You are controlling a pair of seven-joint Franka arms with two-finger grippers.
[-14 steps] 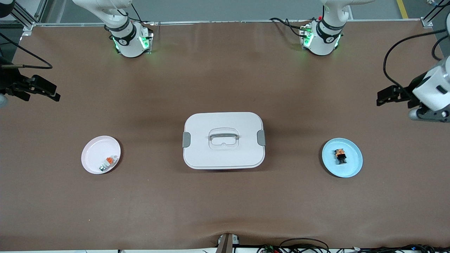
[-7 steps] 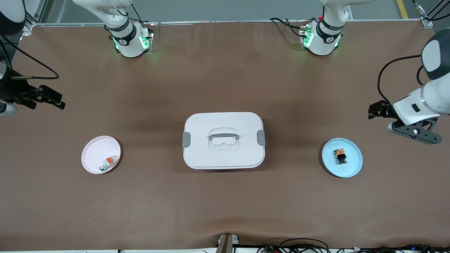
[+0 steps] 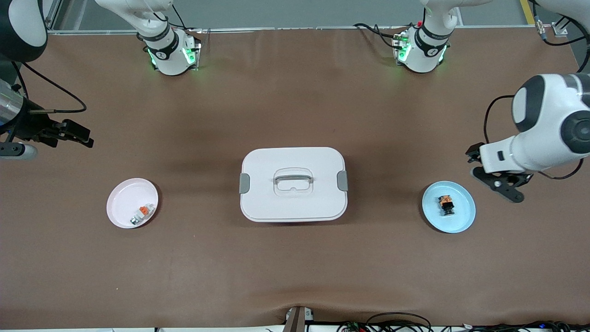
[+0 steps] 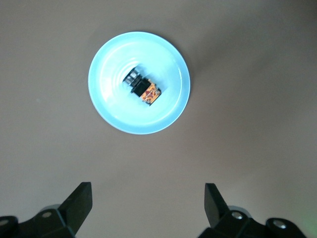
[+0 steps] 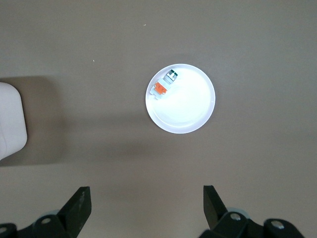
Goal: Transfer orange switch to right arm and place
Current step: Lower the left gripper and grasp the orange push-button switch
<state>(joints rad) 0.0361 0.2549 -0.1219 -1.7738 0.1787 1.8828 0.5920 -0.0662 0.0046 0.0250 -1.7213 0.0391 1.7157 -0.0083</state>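
Observation:
The orange switch, a small black block with an orange cap, lies on its side on a light blue plate toward the left arm's end of the table. My left gripper hangs open and empty over bare table beside that plate. The left wrist view shows the switch on the plate, ahead of the spread left gripper. My right gripper is open and empty over the table at the right arm's end, and in the right wrist view it stands wide apart.
A white lidded box with a handle sits mid-table. A pale pink plate at the right arm's end holds a small white-grey piece with an orange tab. The right wrist view shows this plate and the box corner.
The left arm has swung in over the table and brought its gripper close to the blue plate. The right gripper has drifted slightly inward toward the pink plate. Both stay open.

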